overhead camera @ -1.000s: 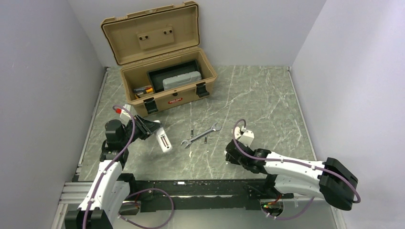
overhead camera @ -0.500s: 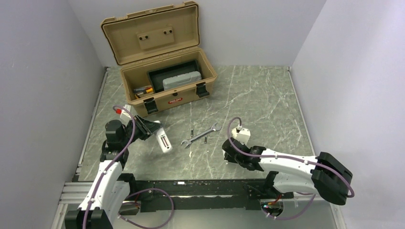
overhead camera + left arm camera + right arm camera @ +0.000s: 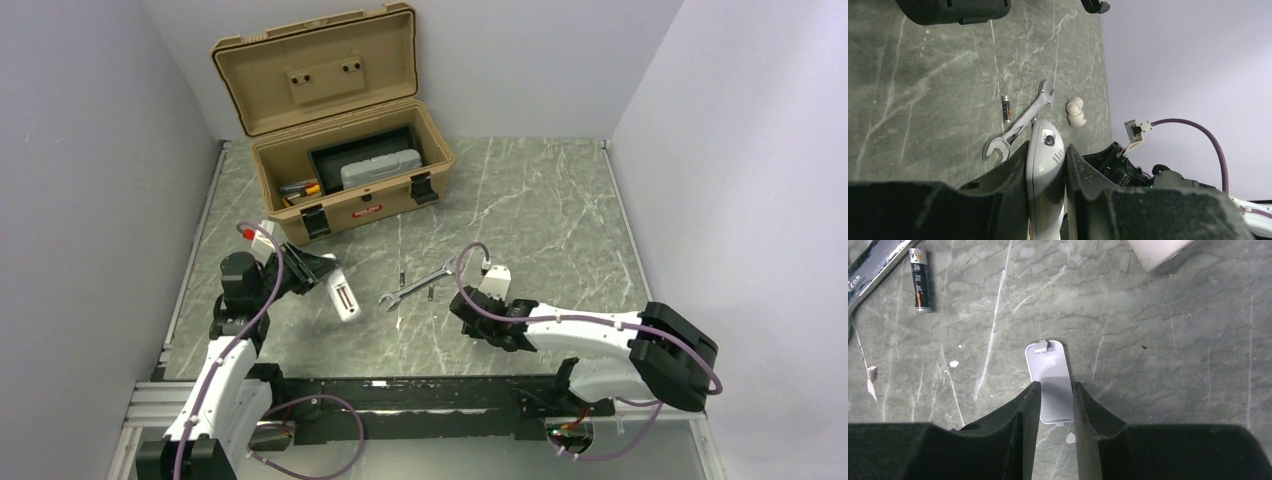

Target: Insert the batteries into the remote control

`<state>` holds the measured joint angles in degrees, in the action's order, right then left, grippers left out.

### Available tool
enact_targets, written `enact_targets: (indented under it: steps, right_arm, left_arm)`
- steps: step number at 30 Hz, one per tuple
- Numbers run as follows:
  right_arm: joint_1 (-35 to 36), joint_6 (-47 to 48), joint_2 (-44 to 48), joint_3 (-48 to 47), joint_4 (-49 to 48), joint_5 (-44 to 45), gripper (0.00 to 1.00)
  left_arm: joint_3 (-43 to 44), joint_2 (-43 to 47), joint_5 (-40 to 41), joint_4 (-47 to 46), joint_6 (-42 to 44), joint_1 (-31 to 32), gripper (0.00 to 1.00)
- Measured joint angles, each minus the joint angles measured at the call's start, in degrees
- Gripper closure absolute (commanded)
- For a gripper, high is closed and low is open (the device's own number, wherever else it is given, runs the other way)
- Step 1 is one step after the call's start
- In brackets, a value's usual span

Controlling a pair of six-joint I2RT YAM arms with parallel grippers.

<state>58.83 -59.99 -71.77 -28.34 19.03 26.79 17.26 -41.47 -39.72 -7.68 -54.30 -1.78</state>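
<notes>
Pinching the remote control (image 3: 1045, 172), left gripper (image 3: 1046, 150); right gripper (image 3: 1054, 387) straddles white cover (image 3: 1047, 365) on green-marbled bench (image 3: 1173, 365); battery (image 3: 921, 280) lettering illegible.

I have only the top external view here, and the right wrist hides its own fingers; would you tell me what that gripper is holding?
Observer: The right gripper is not yet shut on a thin white battery cover, its long edges lying between the fingers and its latch tab pointing away.
Operator: Thank you. Is anything lying close to that gripper?
Observer: Yes, a white curved plastic piece rests on the table beyond the cover, off to the right in the wrist view.
Operator: And the left gripper's hold?
Observer: The left gripper clamps the remote control by its long sides, one rounded end poking out past the fingertips.
</notes>
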Motion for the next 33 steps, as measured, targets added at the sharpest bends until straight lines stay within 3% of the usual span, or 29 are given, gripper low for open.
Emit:
enact_targets:
  steps: [15,18,20,27,33]
  right_arm:
    - [4.5,0.7,-8.3,-6.4,5.7,5.9,0.62]
    - [4.7,0.6,-7.8,-6.1,5.4,5.9,0.46]
    - [4.8,0.4,-6.3,-5.2,3.7,5.6,0.44]
    - [4.6,-1.6,0.2,0.0,0.0,4.3,0.58]
    - [3.5,-3.3,1.7,1.2,-0.1,3.8,0.62]
  left_arm:
    - [-0.2,0.0,-0.2,0.0,0.0,-0.3,1.0]
    - [-0.3,0.0,-0.2,-0.1,0.0,-0.4,1.0]
    - [-0.3,0.0,-0.3,-0.1,0.0,-0.5,1.0]
    - [-0.3,0.0,-0.6,-0.2,0.0,-0.6,1.0]
    - [-0.3,0.0,-0.7,-0.3,-0.4,-0.6,1.0]
